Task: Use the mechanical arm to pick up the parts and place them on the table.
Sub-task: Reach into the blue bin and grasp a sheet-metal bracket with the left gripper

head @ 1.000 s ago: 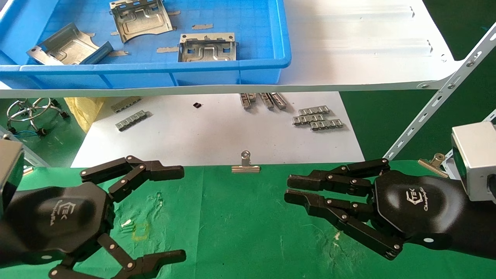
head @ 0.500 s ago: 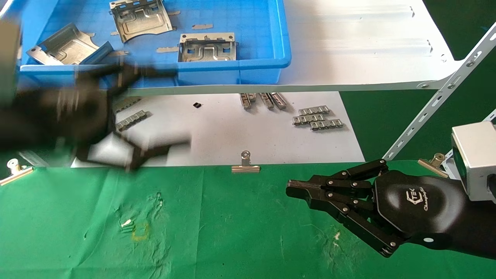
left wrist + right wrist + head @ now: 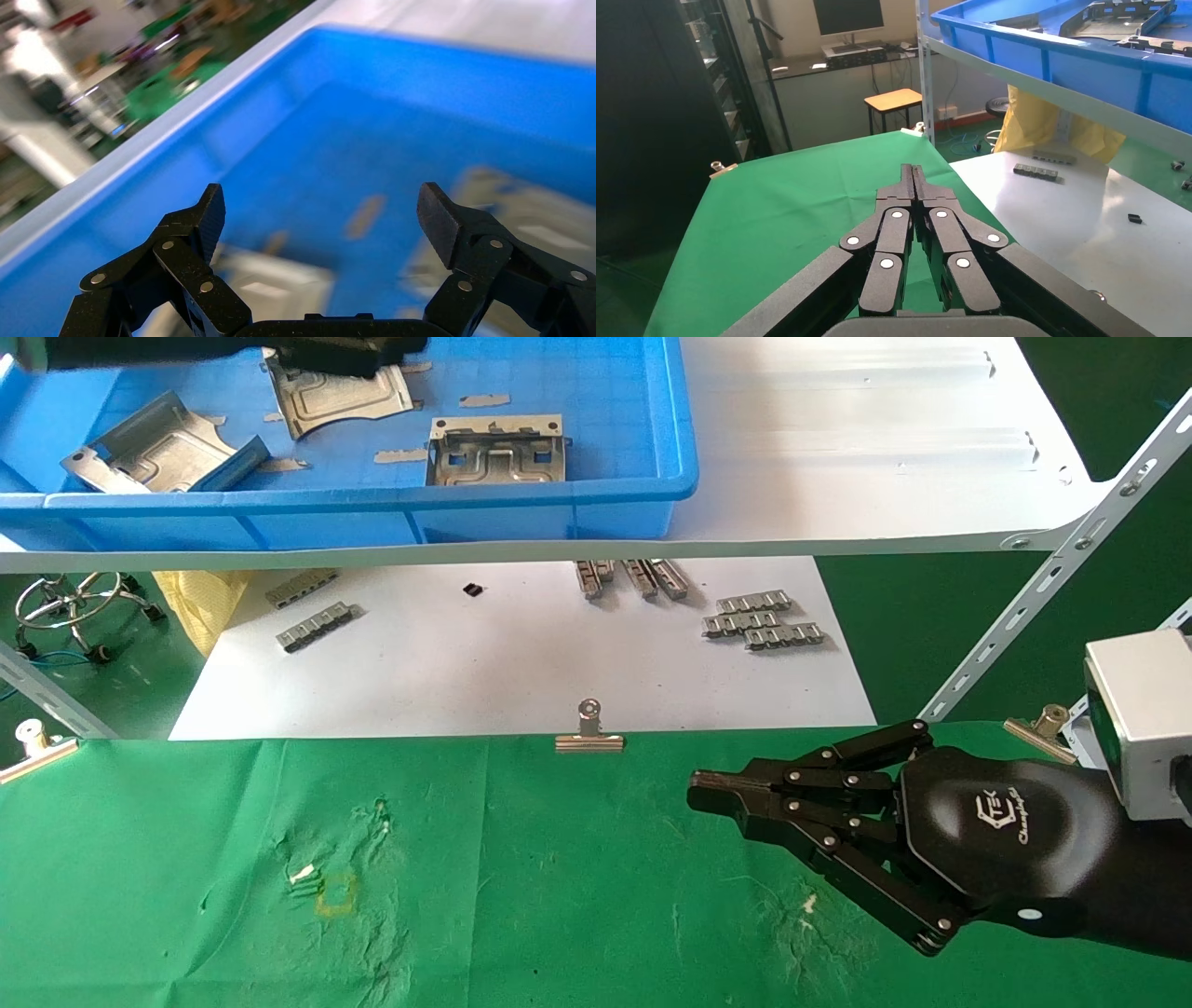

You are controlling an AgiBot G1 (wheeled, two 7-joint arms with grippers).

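Three silvery stamped parts lie in a blue bin [image 3: 372,495] on the shelf: one on the left [image 3: 154,453], one at the back [image 3: 340,398], one near the front wall [image 3: 498,453]. My left gripper [image 3: 391,348] hovers over the back part, open and empty. In the left wrist view its jaws [image 3: 323,210] stand wide apart above the bin floor, with blurred parts [image 3: 281,281] below. My right gripper [image 3: 698,791] is shut and empty, held high over the green table [image 3: 559,896]; its closed tips [image 3: 912,172] show in the right wrist view.
The white shelf [image 3: 866,449] overhangs a white sheet [image 3: 521,663] holding small ridged strips [image 3: 764,621]. Binder clips [image 3: 589,733] pin the cloth's far edge. A slanted shelf brace [image 3: 1052,589] stands at the right.
My left arm has risen from the green table and reached over the blue bin. My right gripper's fingers have closed together and the arm stays in place.
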